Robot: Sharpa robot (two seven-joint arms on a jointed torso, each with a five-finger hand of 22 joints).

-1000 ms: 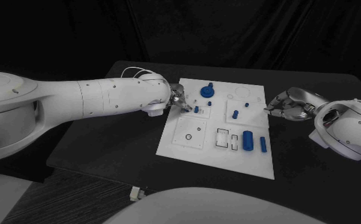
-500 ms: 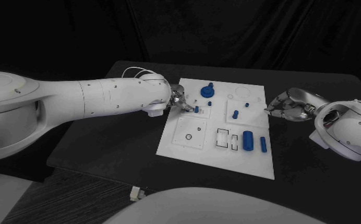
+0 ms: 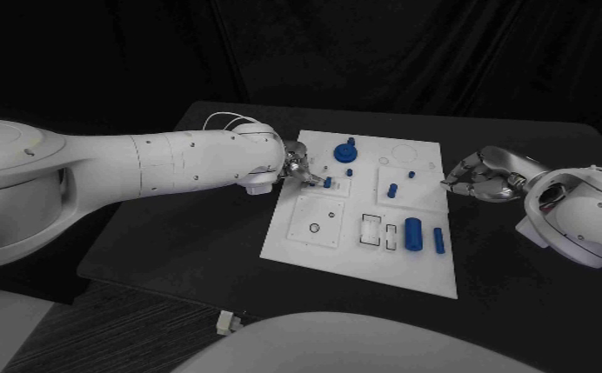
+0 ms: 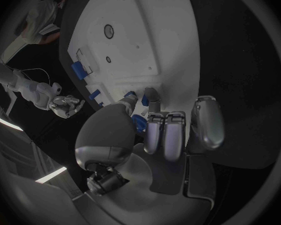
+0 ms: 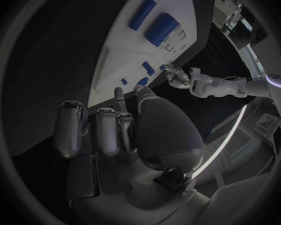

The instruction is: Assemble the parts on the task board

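The white task board [image 3: 364, 251] lies in the middle of the black table. My left hand [image 3: 298, 169] reaches over the board's left side, thumb and a finger hovering above a small blue peg [image 3: 327, 183] that stands on the board; they also show in the left wrist view near the peg [image 4: 143, 99]. A blue gear-like part [image 3: 345, 152] sits just behind it. Another blue peg [image 3: 392, 189] stands mid-board. My right hand [image 3: 483, 177] hovers off the board's right edge, fingers curled in on nothing, as the right wrist view shows [image 5: 115, 130].
A large blue cylinder [image 3: 414, 234] and a slimmer one [image 3: 439, 240] lie near the board's right front, beside rectangular slots [image 3: 372, 229]. A square recess with a round hole [image 3: 317, 219] is at the front left. Bare black table [image 3: 188, 234] surrounds the board.
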